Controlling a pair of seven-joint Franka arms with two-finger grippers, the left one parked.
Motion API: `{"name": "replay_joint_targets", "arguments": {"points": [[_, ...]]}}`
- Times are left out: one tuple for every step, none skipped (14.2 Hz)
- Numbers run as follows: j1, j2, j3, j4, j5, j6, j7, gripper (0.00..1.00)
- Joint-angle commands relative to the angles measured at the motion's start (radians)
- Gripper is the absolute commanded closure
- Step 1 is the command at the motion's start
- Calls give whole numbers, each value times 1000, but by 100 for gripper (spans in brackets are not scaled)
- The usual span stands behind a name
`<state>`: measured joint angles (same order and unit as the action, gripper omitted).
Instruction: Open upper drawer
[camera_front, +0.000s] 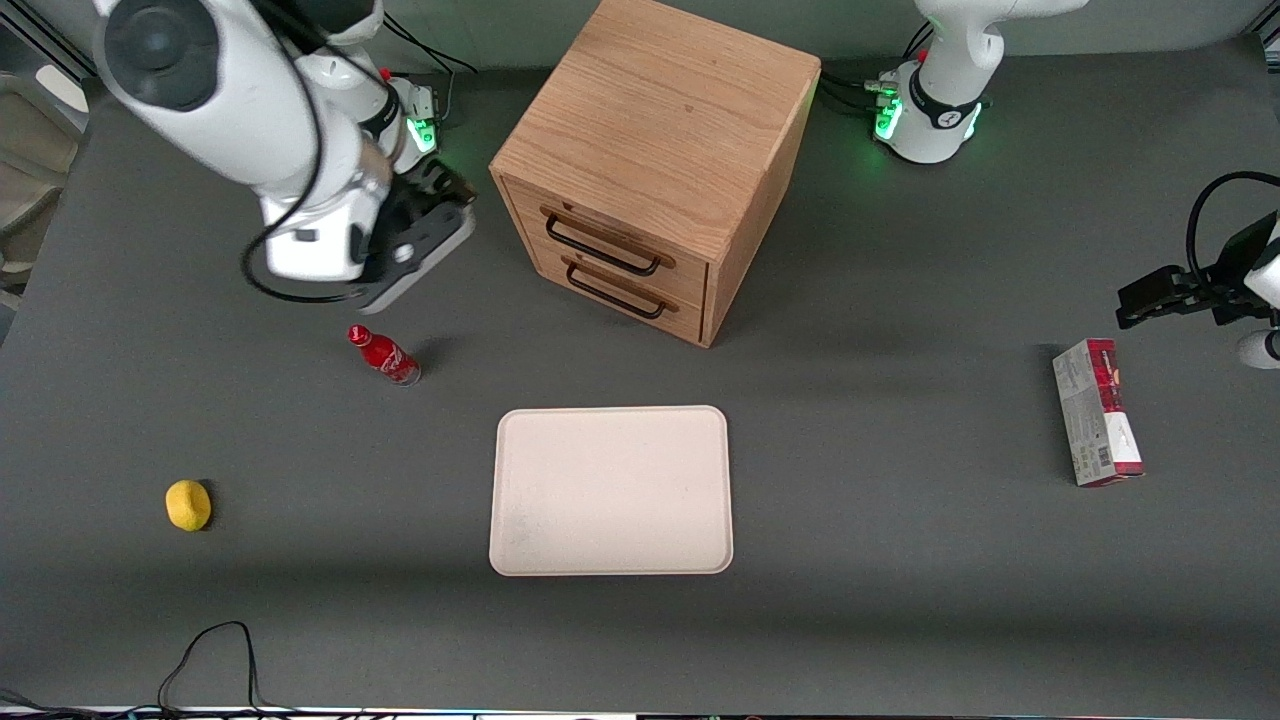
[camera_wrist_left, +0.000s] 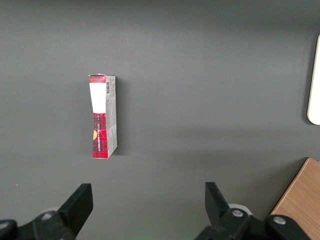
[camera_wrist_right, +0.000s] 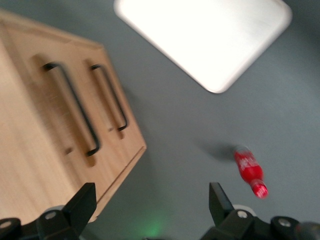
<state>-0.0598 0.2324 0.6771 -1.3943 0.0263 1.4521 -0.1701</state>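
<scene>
Here the tool (camera_wrist_right: 150, 207) hangs unclenched (holding nothing) beside the cabinet (camera_front: 660, 110); upper drawer (camera_front: 608, 238) closed.

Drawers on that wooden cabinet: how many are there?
2, both shut. The upper drawer sits just under the cabinet top; the lower drawer is directly beneath it. The gripper, open, hovers beside the cabinet, touching neither.

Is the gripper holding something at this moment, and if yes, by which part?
Nothing is held. The gripper is open and hangs in the air beside the cabinet, apart from the upper drawer, whose handle is untouched.
</scene>
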Motion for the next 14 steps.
{"name": "replay_joint_targets", "arguments": {"points": [[-2, 51, 79, 41, -14, -19, -88, 0], [-2, 70, 106, 35, -8, 16, -88, 0], [-2, 82, 131, 23, -8, 52, -88, 0], [-2, 96, 149, -9, -8, 92, -86, 0], [0, 100, 156, -53, -8, 153, -86, 0], [0, 100, 156, -105, -8, 216, -88, 0], [-2, 102, 156, -156, -8, 278, -91, 0], [-2, 111, 156, -190, -8, 315, -97, 0], [-2, 125, 156, -210, -8, 342, -107, 0], [-2, 139, 154, -228, -8, 364, -111, 0], [-2, 145, 156, -247, -8, 390, -111, 0], [-2, 145, 156, -270, -8, 415, -109, 0], [-2, 148, 156, -287, -8, 433, -109, 0], [0, 148, 156, -295, -8, 438, -109, 0]]}}
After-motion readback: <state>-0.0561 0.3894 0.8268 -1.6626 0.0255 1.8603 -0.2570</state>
